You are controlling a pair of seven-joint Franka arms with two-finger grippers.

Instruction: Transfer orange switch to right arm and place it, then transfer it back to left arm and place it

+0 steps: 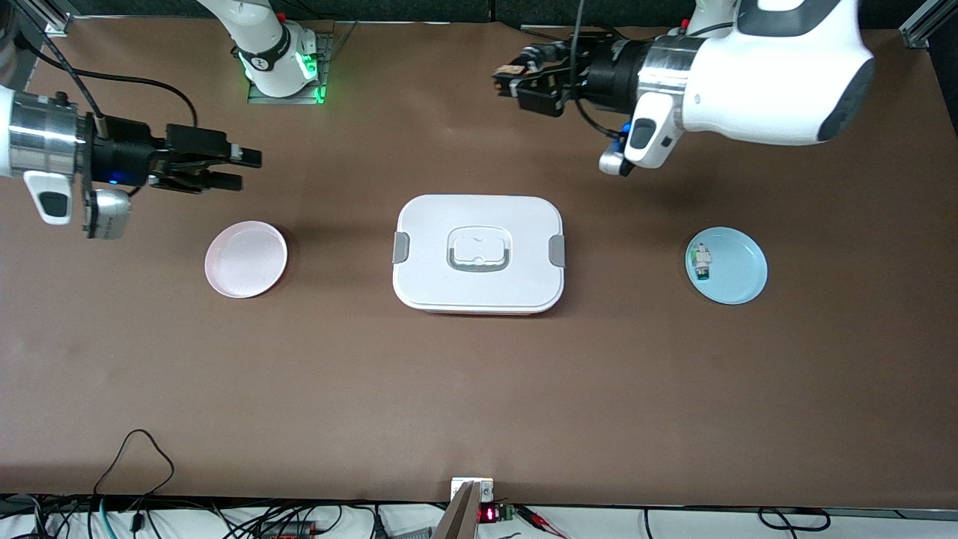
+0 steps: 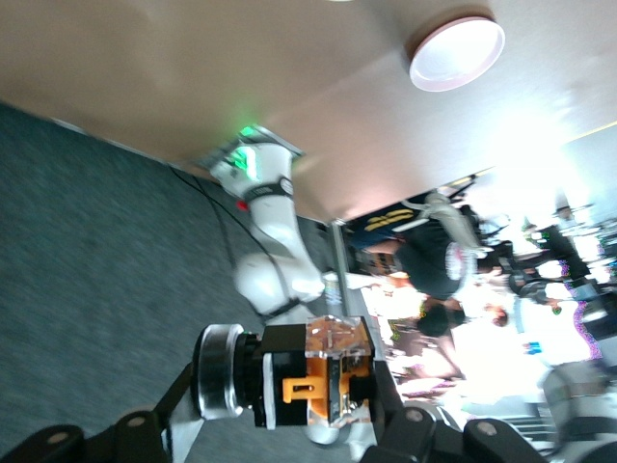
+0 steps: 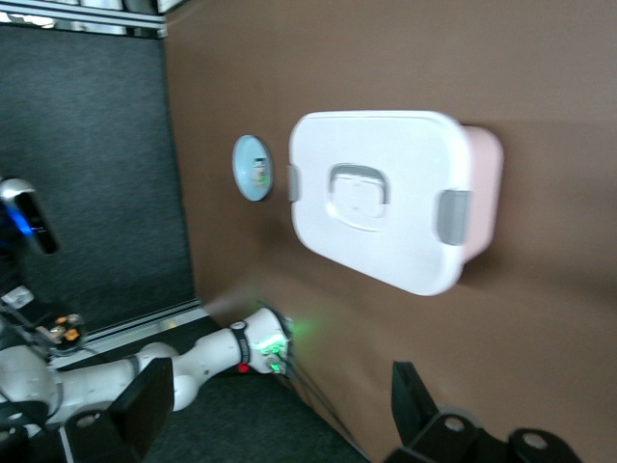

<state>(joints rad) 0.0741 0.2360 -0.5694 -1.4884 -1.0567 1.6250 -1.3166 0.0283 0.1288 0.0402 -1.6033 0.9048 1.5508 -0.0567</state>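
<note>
The orange switch (image 1: 511,72) is a small black block with an orange face and a clear cap (image 2: 323,381). My left gripper (image 1: 503,81) is shut on it (image 2: 318,395), up in the air over bare table between the box and the arms' bases. The white box (image 1: 449,277) with grey clips sits mid-table (image 3: 386,241). My right gripper (image 1: 245,170) hangs open and holds nothing, over bare table beside the pink plate, toward the right arm's end; its fingers stand wide apart around (image 3: 280,415).
A pink plate (image 1: 245,259) lies beside the box toward the right arm's end (image 2: 456,53). A blue plate (image 1: 737,273) toward the left arm's end carries a small white-and-green component (image 1: 701,262). Cables run along the table's front edge.
</note>
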